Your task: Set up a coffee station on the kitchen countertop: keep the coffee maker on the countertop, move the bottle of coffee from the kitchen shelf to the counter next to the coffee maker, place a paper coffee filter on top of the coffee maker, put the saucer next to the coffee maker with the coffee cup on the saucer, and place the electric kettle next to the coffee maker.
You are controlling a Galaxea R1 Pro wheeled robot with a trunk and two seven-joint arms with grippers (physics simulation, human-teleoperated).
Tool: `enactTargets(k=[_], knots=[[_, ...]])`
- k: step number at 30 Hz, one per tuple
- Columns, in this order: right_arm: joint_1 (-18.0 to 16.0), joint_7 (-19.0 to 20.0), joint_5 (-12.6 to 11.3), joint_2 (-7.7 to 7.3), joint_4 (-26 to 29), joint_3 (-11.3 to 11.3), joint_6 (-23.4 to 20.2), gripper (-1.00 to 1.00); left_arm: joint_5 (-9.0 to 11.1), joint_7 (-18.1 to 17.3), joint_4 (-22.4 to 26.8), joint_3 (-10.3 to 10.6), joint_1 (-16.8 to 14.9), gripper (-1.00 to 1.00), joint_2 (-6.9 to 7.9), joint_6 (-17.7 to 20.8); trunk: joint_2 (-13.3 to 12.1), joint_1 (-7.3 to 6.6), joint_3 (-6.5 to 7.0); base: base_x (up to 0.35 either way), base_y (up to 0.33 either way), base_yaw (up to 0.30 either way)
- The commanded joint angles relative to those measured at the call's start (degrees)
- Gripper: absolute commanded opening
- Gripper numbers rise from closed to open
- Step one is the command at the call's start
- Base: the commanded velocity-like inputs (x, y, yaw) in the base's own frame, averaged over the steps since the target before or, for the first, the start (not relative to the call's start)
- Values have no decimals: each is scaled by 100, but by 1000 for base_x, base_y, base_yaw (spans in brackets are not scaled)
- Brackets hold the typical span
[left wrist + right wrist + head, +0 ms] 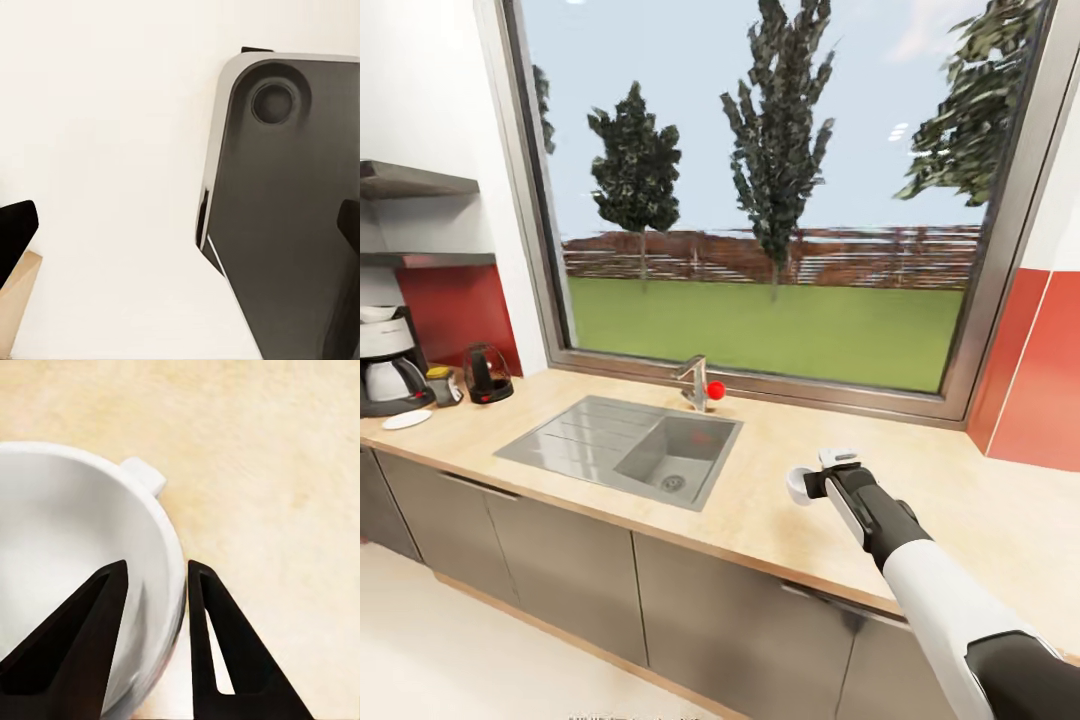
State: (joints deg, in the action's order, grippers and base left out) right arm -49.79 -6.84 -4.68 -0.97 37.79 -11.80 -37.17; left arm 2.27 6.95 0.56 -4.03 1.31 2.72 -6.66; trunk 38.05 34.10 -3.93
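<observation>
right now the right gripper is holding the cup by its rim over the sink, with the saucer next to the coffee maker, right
Not over the sink. The head view shows the right gripper holding the cup above bare countertop, to the right of the sink. The rim grip holds, and the saucer does sit beside the coffee maker.

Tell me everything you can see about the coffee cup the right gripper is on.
The coffee cup is plain white and glossy, ceramic by its look, with a small squared handle and nothing visible inside. It sits upright over the beige countertop, right of the sink. The right gripper pinches its rim, one finger inside the bowl, one outside. Whether it rests on the counter or is lifted, I cannot tell.
</observation>
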Motion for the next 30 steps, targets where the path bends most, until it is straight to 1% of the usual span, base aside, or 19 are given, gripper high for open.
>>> enactTargets(k=[1,30], knots=[[-4,-45,-51,-8,5,-42,-27,-100,28,-1,5,-39,0,100,-1,-16,8,2,-11,0,0,280],[-4,-45,-51,-8,1,-42,-27,-100,37,4,5,-54,0,100,0,-16,8,2,-80,0,0,280]])
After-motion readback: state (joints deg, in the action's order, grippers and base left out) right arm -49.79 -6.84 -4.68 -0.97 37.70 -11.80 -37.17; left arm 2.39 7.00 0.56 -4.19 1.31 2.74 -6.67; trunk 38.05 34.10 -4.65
